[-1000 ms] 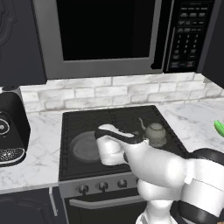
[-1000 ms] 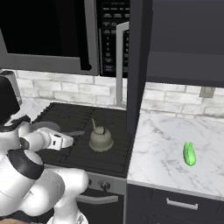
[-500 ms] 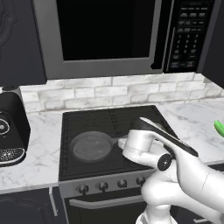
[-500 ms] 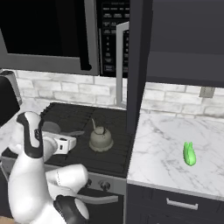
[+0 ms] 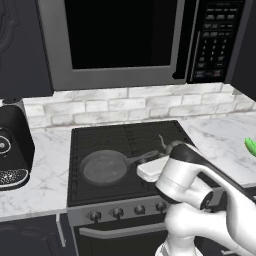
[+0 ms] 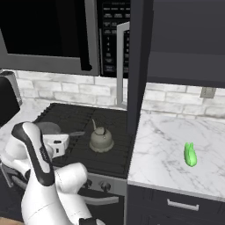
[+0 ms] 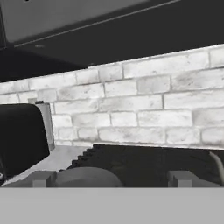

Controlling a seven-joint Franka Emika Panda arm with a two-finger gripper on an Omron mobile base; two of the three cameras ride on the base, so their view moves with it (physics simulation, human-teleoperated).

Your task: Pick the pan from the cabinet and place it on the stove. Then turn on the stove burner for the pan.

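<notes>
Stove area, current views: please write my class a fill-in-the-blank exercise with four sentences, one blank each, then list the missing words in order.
1. The pan sits on the ___ half of the stove in the left base view.
2. The kettle stands on the stove's ___.
3. The green vegetable lies on the marble ___.
4. Above the stove hangs a ___.

Missing words: left; grates; counter; microwave

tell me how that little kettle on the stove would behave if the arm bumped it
The kettle would probably slide rather than tip: it looks squat and wide-based. The ribbed grates of the stove may catch its base, so a hard knock could rock it. It is round, so if toppled it might roll.
</notes>
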